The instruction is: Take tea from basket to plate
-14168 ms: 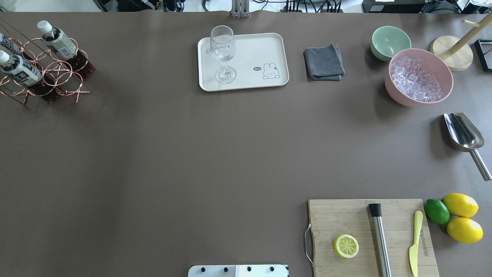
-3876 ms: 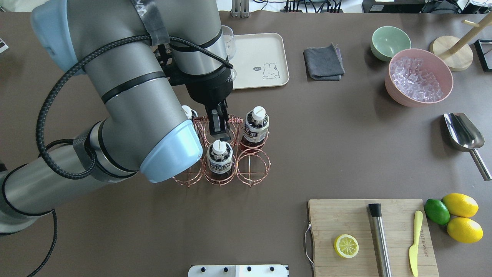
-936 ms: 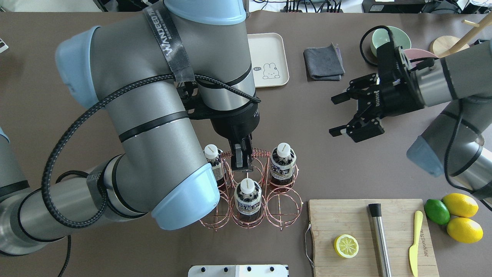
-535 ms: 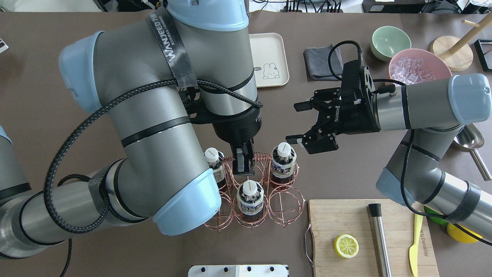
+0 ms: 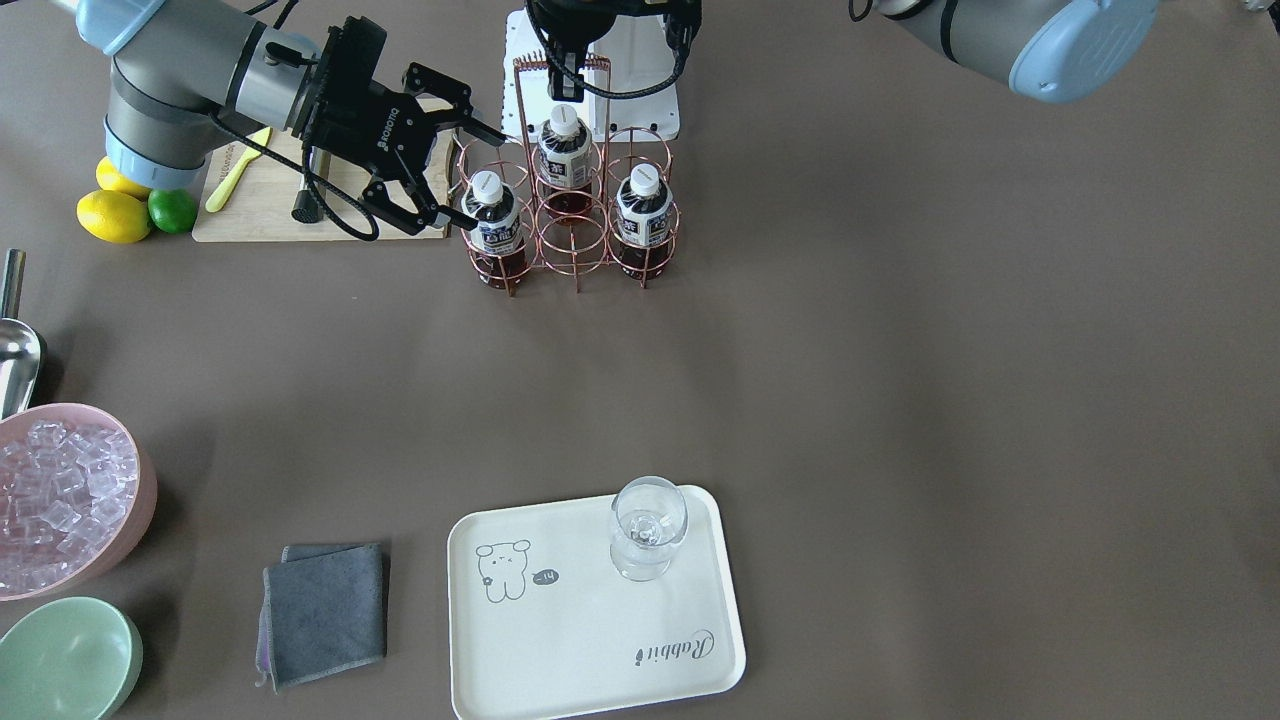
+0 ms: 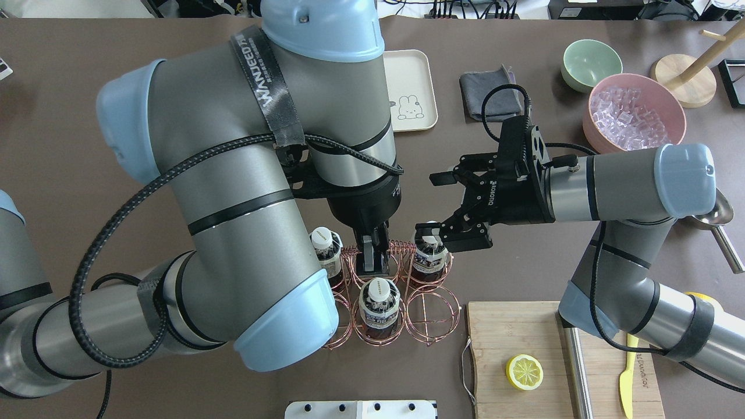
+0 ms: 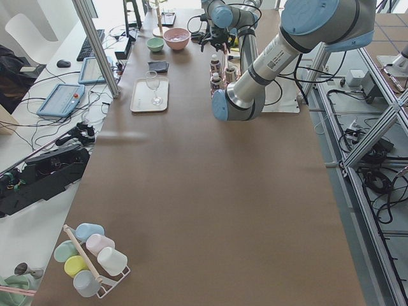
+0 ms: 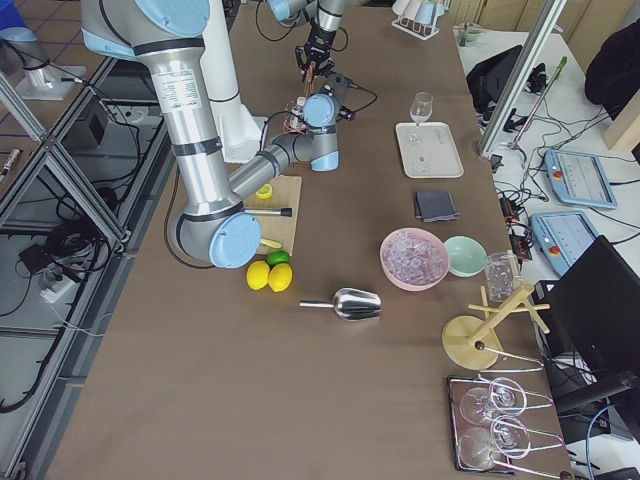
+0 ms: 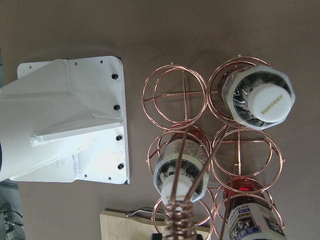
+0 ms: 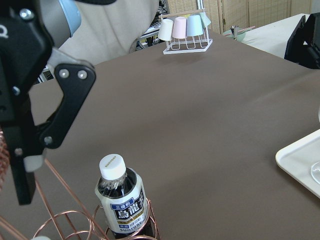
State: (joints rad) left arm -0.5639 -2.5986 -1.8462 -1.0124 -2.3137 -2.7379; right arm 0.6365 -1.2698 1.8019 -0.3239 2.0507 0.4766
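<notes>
The copper wire basket stands near the robot's side with three tea bottles in it. My left gripper is shut on the top of the basket's handle, which shows in the left wrist view. My right gripper is open beside the basket. Its lower finger lies over the cap of the nearest tea bottle. The cream plate lies at the far side of the table with a clear glass on it.
A wooden cutting board with a lemon half, a steel rod and a yellow knife lies right of the basket. A grey cloth, a pink ice bowl, a green bowl and a steel scoop stand farther off.
My right arm has swung in from the right and its open gripper has reached the nearest bottle. My left arm carried the basket from the table's far left and still holds its handle.
</notes>
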